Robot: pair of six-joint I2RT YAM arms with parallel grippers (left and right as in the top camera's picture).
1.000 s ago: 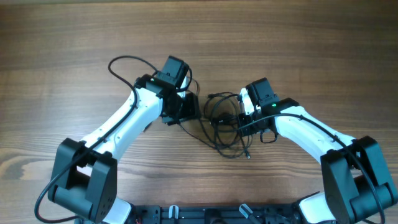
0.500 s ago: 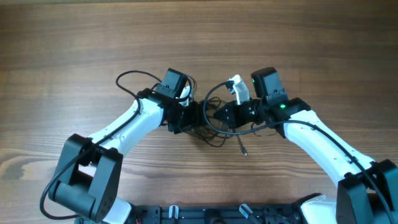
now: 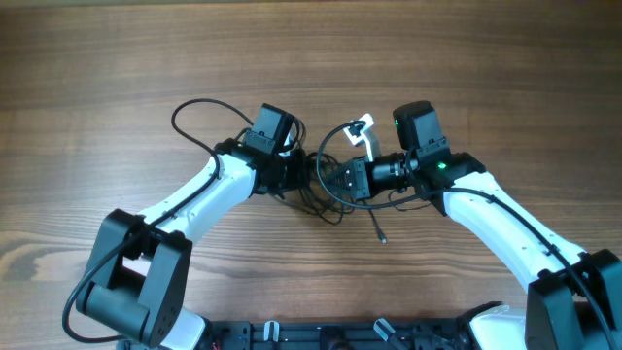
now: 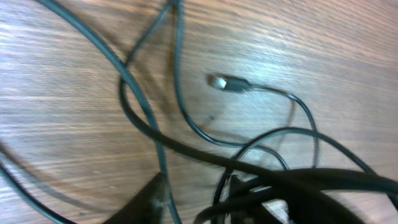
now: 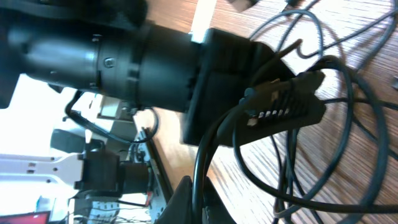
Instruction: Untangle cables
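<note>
Cables (image 3: 335, 194) lie in one knotted heap on the table (image 3: 117, 58), none pulled free yet, between the right gripper (image 3: 356, 181), pinched shut on a strand, and the left gripper (image 3: 296, 177), partly open, though whether it is closing I cannot tell.

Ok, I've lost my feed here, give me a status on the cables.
Right gripper shut on the cables. Left gripper in the tangle, jaws partly open, unclear if closing. One plug end trailing loose. Nothing else in the way.
</note>
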